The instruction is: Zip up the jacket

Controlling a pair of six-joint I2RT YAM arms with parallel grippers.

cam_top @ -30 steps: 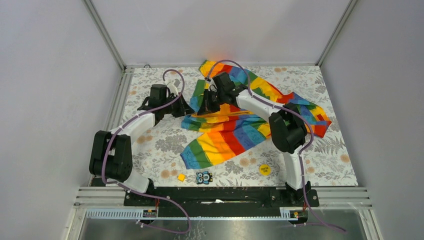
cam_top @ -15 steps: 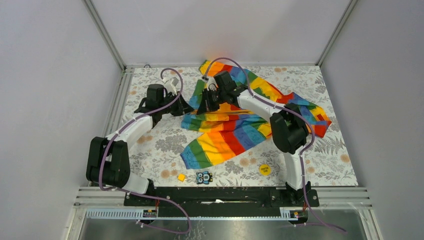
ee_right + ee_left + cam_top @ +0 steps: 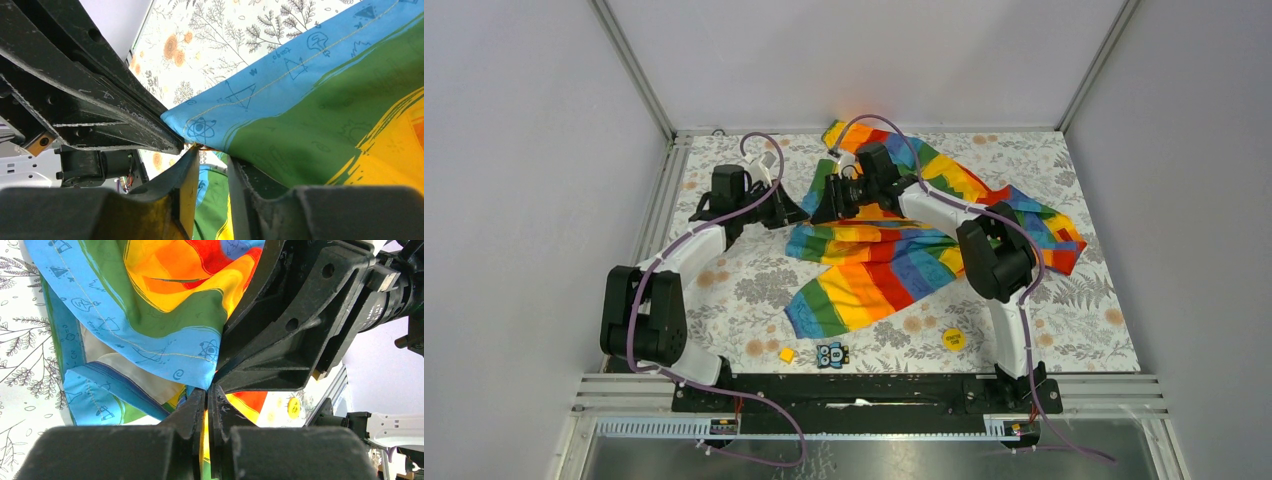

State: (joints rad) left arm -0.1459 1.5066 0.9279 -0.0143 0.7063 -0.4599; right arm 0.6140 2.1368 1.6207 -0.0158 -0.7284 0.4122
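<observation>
Arms stretch toward twelve o'clock, left gripper [image 3: 207, 390] and right gripper [image 3: 212, 153] meeting tip to tip, the left clenched and the right opening at the jacket's [image 3: 879, 280] nine o'clock edge.

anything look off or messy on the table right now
The rainbow-striped fabric jacket lies bunched and twisted, not flat, with its sleeves splayed. The left pincer and right pincer crowd together at its blue corner.
</observation>
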